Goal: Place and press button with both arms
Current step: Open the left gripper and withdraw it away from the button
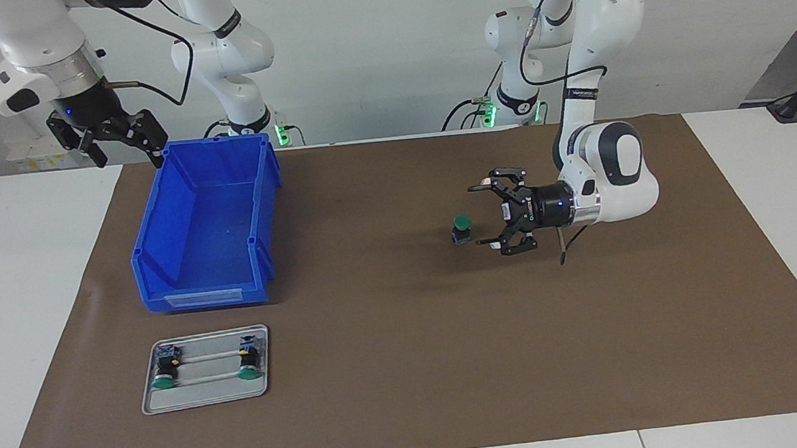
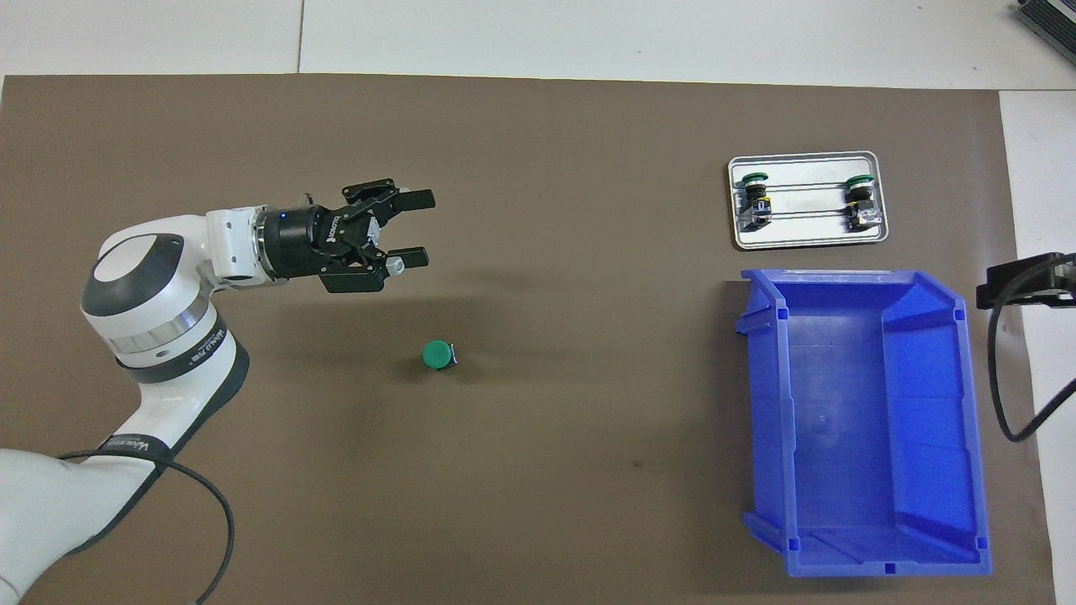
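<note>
High above the mat, left claw [image 1: 483,216] gapes empty; right claw [image 1: 124,151], half cut off overhead, spread.

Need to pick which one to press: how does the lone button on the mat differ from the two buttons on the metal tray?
The lone button stands upright on the brown mat, green cap up; the tray buttons lie on their sides. The lone button sits far below the open left gripper; the tray buttons rest on the metal tray, beside the blue bin, with no gripper close. All have green caps and dark bodies.
</note>
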